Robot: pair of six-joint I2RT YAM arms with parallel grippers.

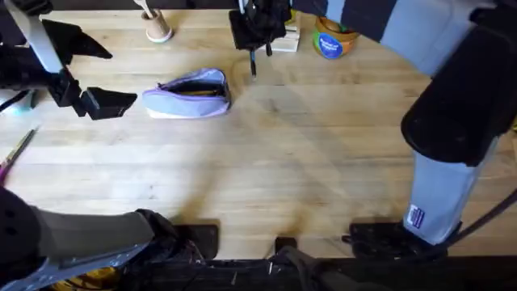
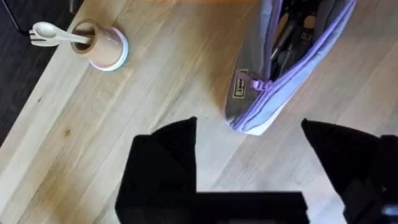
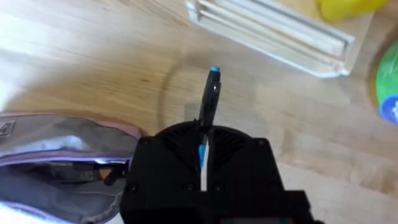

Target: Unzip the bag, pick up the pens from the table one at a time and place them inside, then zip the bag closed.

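The lavender bag (image 1: 190, 93) lies on the table (image 1: 307, 162) left of centre, its zipper open and dark items showing inside. My left gripper (image 1: 101, 71) is open just left of the bag, its fingers held well above the table and clear of the bag. My right gripper (image 1: 257, 36) hovers beyond the bag's right end, shut on a slim black pen (image 1: 253, 63). In the right wrist view the pen (image 3: 209, 99), blue at its tip, sticks out from the shut gripper (image 3: 202, 140), with the open bag (image 3: 56, 155) beside it.
A small tan cup (image 1: 157, 28) holding a pale spoon stands behind the bag, and shows in the left wrist view (image 2: 99, 43). A white box (image 1: 284, 39) and a green-and-blue tub (image 1: 331, 40) sit at the back. A pink stick (image 1: 16, 153) lies at the left edge.
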